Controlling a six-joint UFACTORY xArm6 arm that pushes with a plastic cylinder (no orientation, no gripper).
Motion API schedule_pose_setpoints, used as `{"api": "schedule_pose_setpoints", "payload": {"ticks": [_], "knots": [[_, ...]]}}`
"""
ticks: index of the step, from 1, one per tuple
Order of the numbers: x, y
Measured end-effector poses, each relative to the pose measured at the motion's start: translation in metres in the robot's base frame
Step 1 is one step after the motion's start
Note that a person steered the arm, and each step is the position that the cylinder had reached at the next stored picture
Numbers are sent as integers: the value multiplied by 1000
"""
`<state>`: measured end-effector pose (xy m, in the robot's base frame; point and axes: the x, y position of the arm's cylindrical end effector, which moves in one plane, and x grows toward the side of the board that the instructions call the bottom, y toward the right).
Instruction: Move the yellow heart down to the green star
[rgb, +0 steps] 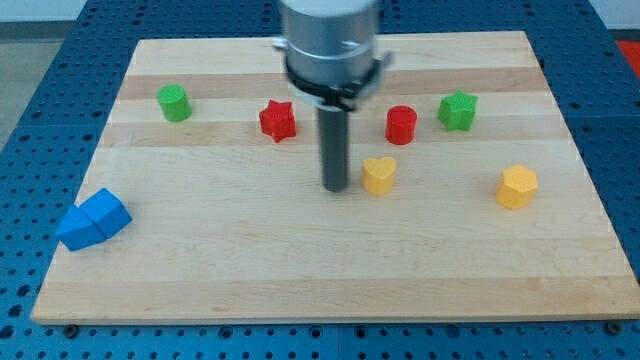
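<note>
The yellow heart (378, 175) lies near the board's middle. The green star (458, 110) lies up and to the right of it, toward the view's top right. My tip (335, 187) stands just left of the yellow heart, close beside it with a small gap. The rod hangs from the grey arm head at the view's top middle.
A red cylinder (401, 124) lies between the heart and the green star. A red star (277, 120) is left of the rod. A green cylinder (174, 102) is at top left. A yellow hexagon (517, 186) is at right. Two blue blocks (92, 219) sit at the wooden board's (300, 270) left edge.
</note>
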<state>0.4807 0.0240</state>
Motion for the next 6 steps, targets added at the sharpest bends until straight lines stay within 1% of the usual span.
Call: {"api": "schedule_pose_setpoints", "payload": {"ticks": [1,2,3,4,5,6], "knots": [[6,60],[6,48],[-6,32],[-36,36],[-37,68],[-28,91]]}}
